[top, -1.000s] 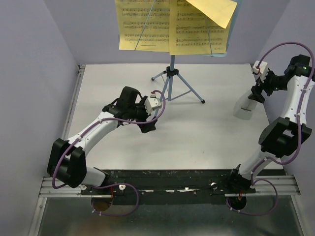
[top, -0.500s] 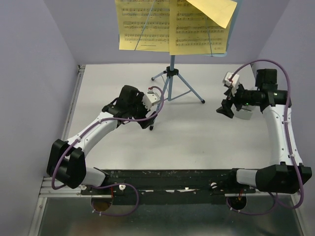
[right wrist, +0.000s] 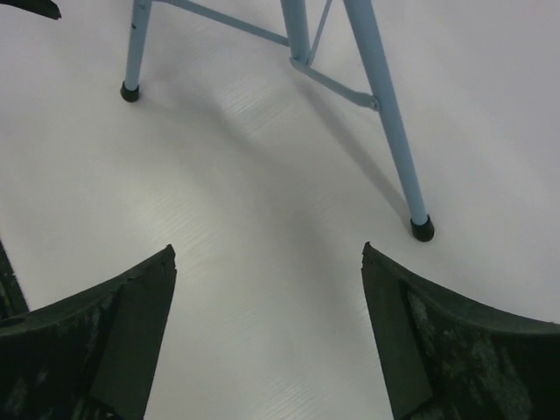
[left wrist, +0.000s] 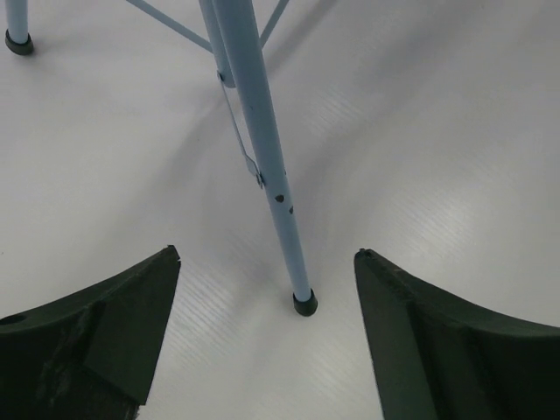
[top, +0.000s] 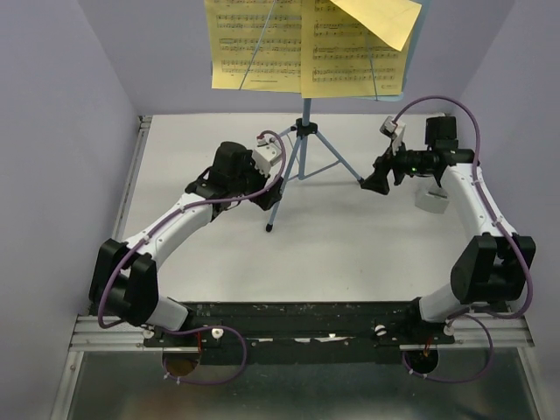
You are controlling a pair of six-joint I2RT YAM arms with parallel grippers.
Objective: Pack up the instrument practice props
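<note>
The stand point(top: 304, 131) is upright on its tripod with the pages point(top: 262, 44) loose up top, one sheet flopped over at a corner. The left gripper point(left wrist: 267, 254) gapes wide, lined up on the near leg point(left wrist: 262, 157). The right gripper point(right wrist: 269, 249), equally wide and empty, hovers just beside the right-hand leg point(right wrist: 389, 131). Nudge either leg and the stand could tip, spilling pages! The plastic piece point(top: 432, 199) lies further right.

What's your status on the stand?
Left gripper open, lined up on a music stand leg. Right gripper open, empty, near another leg. Stand upright, yellow pages on it. Path clear.
</note>
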